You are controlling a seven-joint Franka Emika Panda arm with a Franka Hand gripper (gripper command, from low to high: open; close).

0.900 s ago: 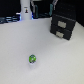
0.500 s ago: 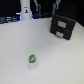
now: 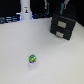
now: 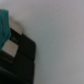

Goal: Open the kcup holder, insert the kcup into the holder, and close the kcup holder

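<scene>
The kcup holder (image 3: 63, 26) is a black boxy two-drawer unit at the back on the exterior view's right, with both drawers shut. The kcup (image 3: 33, 59), a tiny green and white pod, lies alone on the white table (image 3: 55, 60), well in front of the holder and toward the exterior view's left. A dark blurred shape just behind and above the holder seems to be my gripper (image 3: 63, 9); its fingers cannot be made out. The wrist view shows a black corner of the holder (image 4: 19, 62) close by, with a pale patch on it. The kcup is out of that view.
A tall white bottle-shaped object (image 3: 25, 10) stands at the back on the exterior view's left. Dark equipment (image 3: 47, 7) lines the back edge. A teal object (image 4: 4, 27) sits beside the holder in the wrist view.
</scene>
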